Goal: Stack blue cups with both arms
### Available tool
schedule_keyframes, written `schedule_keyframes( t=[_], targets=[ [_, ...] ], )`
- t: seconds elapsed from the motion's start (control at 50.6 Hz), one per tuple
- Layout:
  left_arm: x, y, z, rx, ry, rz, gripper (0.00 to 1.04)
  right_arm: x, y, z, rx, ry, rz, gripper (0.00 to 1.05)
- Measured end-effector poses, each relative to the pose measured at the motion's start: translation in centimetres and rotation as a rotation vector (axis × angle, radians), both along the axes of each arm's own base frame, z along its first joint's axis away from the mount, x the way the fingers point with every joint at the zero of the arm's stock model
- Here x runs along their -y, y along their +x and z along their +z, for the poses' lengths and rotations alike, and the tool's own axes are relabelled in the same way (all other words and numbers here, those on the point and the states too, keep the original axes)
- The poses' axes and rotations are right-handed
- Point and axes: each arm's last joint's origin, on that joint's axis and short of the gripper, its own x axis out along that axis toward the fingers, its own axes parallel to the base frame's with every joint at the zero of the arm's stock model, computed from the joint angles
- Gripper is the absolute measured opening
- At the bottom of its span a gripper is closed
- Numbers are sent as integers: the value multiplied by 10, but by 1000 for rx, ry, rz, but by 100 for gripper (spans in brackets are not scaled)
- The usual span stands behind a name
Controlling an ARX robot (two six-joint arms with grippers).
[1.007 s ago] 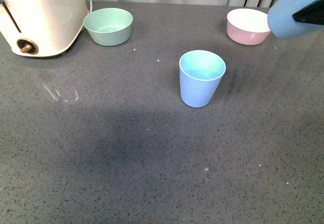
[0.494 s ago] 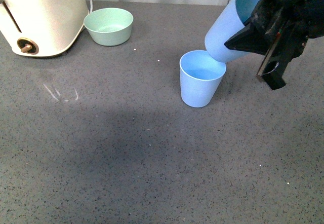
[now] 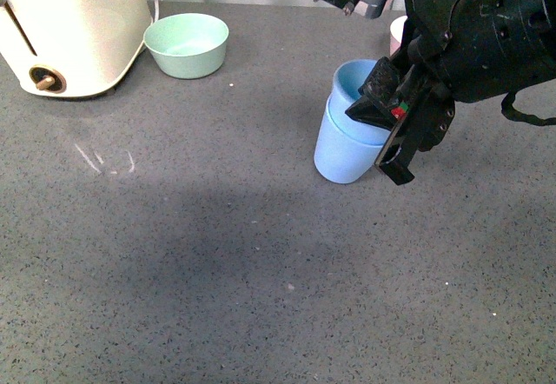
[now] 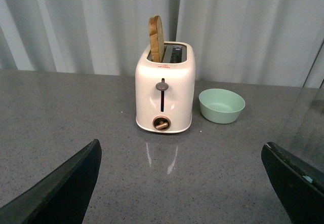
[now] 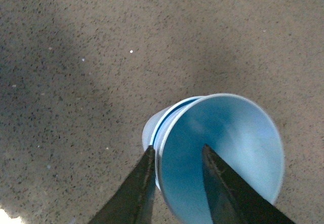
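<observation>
Blue cups [image 3: 352, 132]: one sat inside the other, mouths up, on the grey table [image 3: 174, 271], toward 2 o'clock from its middle.
Right pincer [image 5: 177, 150]: opening around the rim of the top cup [image 3: 354, 80] from the 3 o'clock side.
Left pincer [image 4: 180, 147]: spread wide, holding nothing.
Nearer arm: the right.

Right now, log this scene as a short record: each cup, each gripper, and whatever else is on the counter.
upper blue cup: nested in the lower one, tilted slightly
lower blue cup: upright on the counter
right gripper: opening around the upper blue cup's rim, one finger inside, one outside
left gripper: open, holding nothing
toaster: slice sticking out of one slot
green bowl: beside the toaster, empty
</observation>
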Motion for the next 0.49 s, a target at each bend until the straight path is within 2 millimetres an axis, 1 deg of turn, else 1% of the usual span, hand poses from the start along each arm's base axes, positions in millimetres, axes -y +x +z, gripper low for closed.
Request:
schedule_keyframes(
  t=[0.138,0.158,0.178,0.197,0.237,0.257,0.296,0.355,0.375,0.395,0.434,0.474,0.494],
  targets=[
    [0,0,0,0,0,0,96,3,6,9,38,52,-39,51],
    [0,0,0,0,0,0,96,5,7,12,45,66,-53,56],
    [0,0,0,0,0,0,96,6,7,13,47,73,-59,58],
    [0,0,0,0,0,0,96,10,8,17,53,91,-74,63],
    [0,0,0,0,0,0,96,15,9,24,65,119,-97,70],
    [0,0,0,0,0,0,96,20,9,30,81,144,-114,75],
    [0,0,0,0,0,0,96,28,8,40,103,181,-136,82],
    [0,0,0,0,0,0,96,39,5,50,124,222,-163,89],
    [0,0,0,0,0,0,96,44,3,54,138,236,-178,93],
    [0,0,0,0,0,0,96,54,0,61,156,264,-203,97],
    [0,0,0,0,0,0,96,71,-9,70,189,305,-236,96],
    [0,0,0,0,0,0,96,85,-18,74,209,337,-268,95],
    [0,0,0,0,0,0,96,94,-25,75,229,360,-315,95]
  ],
)
